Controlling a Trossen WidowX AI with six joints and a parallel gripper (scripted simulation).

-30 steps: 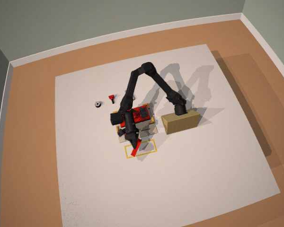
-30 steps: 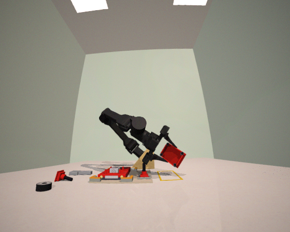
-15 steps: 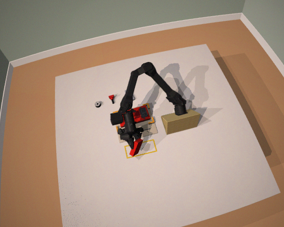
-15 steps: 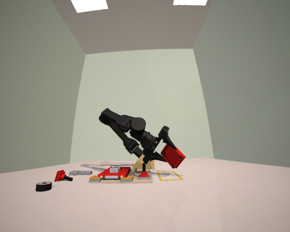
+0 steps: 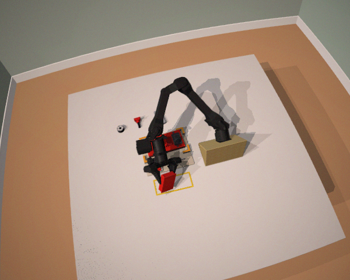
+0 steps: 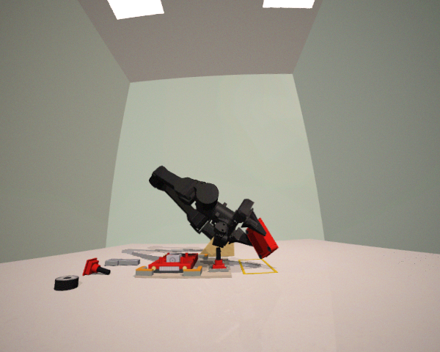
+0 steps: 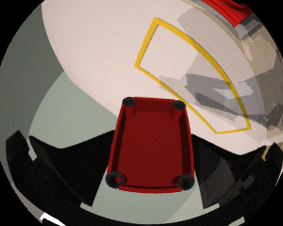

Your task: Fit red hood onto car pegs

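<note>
My gripper (image 5: 167, 177) (image 6: 257, 238) (image 7: 153, 137) is shut on the red hood (image 5: 168, 181) (image 6: 262, 240) (image 7: 151, 141), its fingers on two opposite sides. The hood is steeply tilted above the table, over the yellow outline. Its hollow underside and four dark corner bosses face the wrist camera. The red chassis (image 5: 171, 146) (image 6: 155, 265) (image 7: 226, 8) sits in the jig (image 5: 186, 149) (image 6: 192, 270), beside the gripper and partly under the arm. The grey engine block (image 6: 173, 258) shows on its deck, beside the arm in the top view. The pegs are too small to make out.
The yellow outline (image 5: 191, 179) (image 6: 259, 273) (image 7: 146, 41) lies beside the jig. A red part with a black post (image 6: 218, 264) stands near the chassis. A wheel (image 5: 120, 128) (image 6: 66, 284), another red part (image 5: 137, 119) (image 6: 91, 266) and a grey part (image 6: 122, 262) lie on the chassis's other side.
</note>
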